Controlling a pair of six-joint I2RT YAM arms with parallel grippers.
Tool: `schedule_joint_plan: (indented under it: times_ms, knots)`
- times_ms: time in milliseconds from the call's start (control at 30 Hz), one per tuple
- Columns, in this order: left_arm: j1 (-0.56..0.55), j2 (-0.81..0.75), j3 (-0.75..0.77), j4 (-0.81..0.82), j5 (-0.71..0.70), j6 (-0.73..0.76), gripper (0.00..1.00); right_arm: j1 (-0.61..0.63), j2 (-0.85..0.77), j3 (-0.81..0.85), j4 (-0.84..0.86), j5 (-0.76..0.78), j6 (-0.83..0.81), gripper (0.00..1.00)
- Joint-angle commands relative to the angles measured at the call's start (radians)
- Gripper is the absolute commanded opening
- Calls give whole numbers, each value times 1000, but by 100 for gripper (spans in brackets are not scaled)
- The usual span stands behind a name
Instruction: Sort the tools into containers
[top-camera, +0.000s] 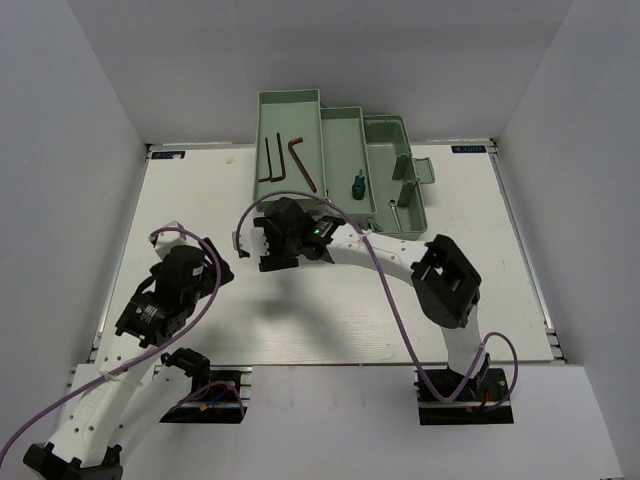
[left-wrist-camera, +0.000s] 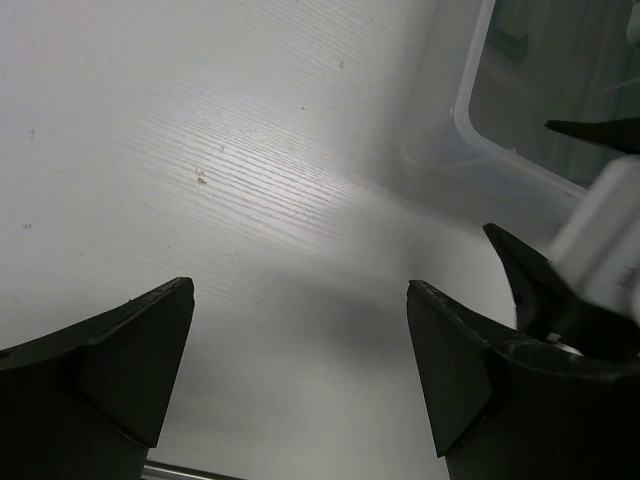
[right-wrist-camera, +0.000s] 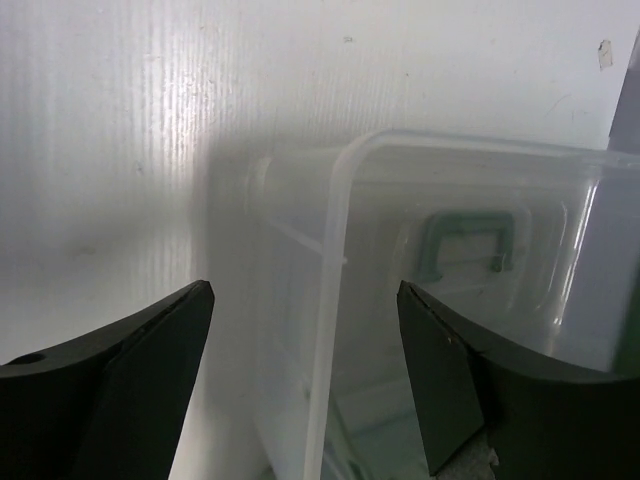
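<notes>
The mint-green toolbox (top-camera: 385, 130) stands open at the table's far middle. Its left tray (top-camera: 288, 105) holds three dark hex keys (top-camera: 298, 160). The middle tray (top-camera: 345, 125) holds one green-handled screwdriver (top-camera: 356, 184). A small silver tool (top-camera: 396, 209) lies in the right compartment. No other tools show. My right gripper (top-camera: 268, 240) is open and empty, just in front of the left tray. In the right wrist view it (right-wrist-camera: 305, 290) hangs over the edge of the clear lid (right-wrist-camera: 335, 260), with the green handle (right-wrist-camera: 465, 245) showing through. My left gripper (top-camera: 215, 262) (left-wrist-camera: 300, 290) is open and empty above bare table.
The clear lid's corner (left-wrist-camera: 480, 130) shows at the upper right of the left wrist view, with part of the right arm (left-wrist-camera: 600, 250) beside it. The right arm's elbow (top-camera: 447, 280) stands over the table's right half. Purple cables (top-camera: 385, 275) loop over both arms.
</notes>
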Motion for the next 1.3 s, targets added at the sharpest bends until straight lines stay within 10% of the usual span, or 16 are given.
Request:
schedule_joint_plan:
  times_ms: [0, 167, 433, 933, 1267]
  knots:
    - [-2, 3, -12, -9, -10, -19, 97, 6, 46, 32, 101, 99, -63, 80]
    - [-2, 3, -57, -9, 31, -105, 97, 6, 92, 36, 104, 83, -61, 72]
    - [-2, 7, -304, 218, 278, -359, 93, 8, 59, 119, -20, 31, -35, 2]
    - [7, 357, -423, 774, 479, -559, 78, 16, -66, 269, -89, 30, 26, 0]
    - [47, 444, -666, 1203, 568, -744, 48, 5, -110, 361, -95, 62, 68, 0]
